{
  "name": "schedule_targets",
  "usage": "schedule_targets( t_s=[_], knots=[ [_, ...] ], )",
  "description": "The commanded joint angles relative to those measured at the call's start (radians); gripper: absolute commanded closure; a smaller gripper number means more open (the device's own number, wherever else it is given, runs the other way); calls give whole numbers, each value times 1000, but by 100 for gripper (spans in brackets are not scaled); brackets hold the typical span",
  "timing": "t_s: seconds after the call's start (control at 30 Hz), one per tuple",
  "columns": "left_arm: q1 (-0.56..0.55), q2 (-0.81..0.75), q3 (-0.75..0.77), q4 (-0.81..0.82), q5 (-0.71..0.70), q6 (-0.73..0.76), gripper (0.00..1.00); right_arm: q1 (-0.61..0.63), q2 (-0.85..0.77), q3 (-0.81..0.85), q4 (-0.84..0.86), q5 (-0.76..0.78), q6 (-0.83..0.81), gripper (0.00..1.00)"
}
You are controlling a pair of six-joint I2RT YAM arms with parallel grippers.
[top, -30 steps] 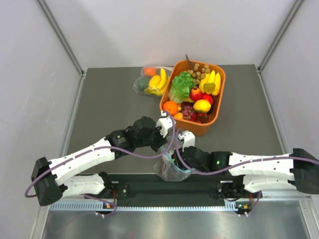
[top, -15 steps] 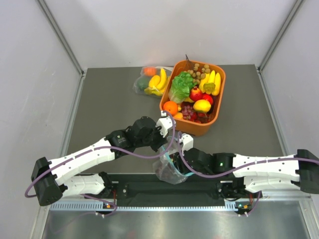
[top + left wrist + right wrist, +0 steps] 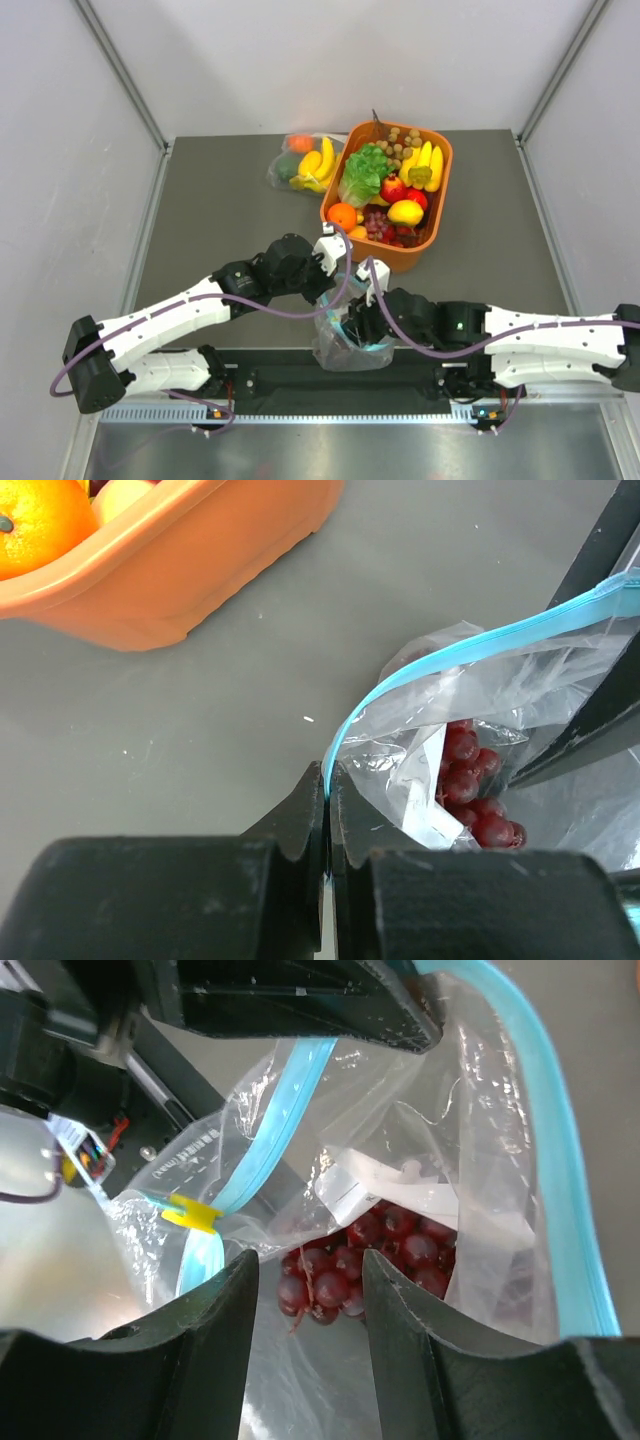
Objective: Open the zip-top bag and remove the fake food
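Item: zip-top bag [image 3: 345, 352], clear crinkled plastic, mouth open, held between the two grippers at the near edge of the table [image 3: 220, 220]. Contents: one grape bunch [image 3: 360, 1260], dark red, lying low in the bag, just beyond the right fingertips and between them; in the left wrist view it sits to the right of the closed left fingers. Closure: teal zip strip [image 3: 450, 655], one side running up and away from the left fingertips, the other curving past the outer side of the right fingers; a yellow slider [image 3: 190, 1212] sits on the strip just above one right finger. Left gripper [image 3: 326, 778]: fingers pressed together on the end of the zip strip, pinching the bag's rim. Right gripper [image 3: 310, 1260]: fingers spread apart at the bag's mouth, holding nothing; contact with the plastic cannot be told. Beyond the left fingers: orange basket [image 3: 200, 570], apart from the bag, an orange [image 3: 40, 520] at its near corner. Farther still: second clear bag [image 3: 305, 165] showing bananas, beside the basket.
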Motion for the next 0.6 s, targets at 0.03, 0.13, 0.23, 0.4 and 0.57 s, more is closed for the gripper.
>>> schedule_targets(
  t_s=[0.03,0.13,0.23,0.4,0.57],
  knots=[
    [5,10,17,29,-12,14,99,22,83,49,1,-28,-33,54],
    [5,11,17,29,-15,14,99,21,132,40,19,-34,-16,54],
    [5,12,17,29,-15,14,99,19,172,23,35,-56,5,54],
    [5,10,17,28,-12,14,99,22,188,-20,59,-79,36,54],
    [6,7,17,28,-13,14,99,22,177,-62,45,-77,74,53]
  ],
)
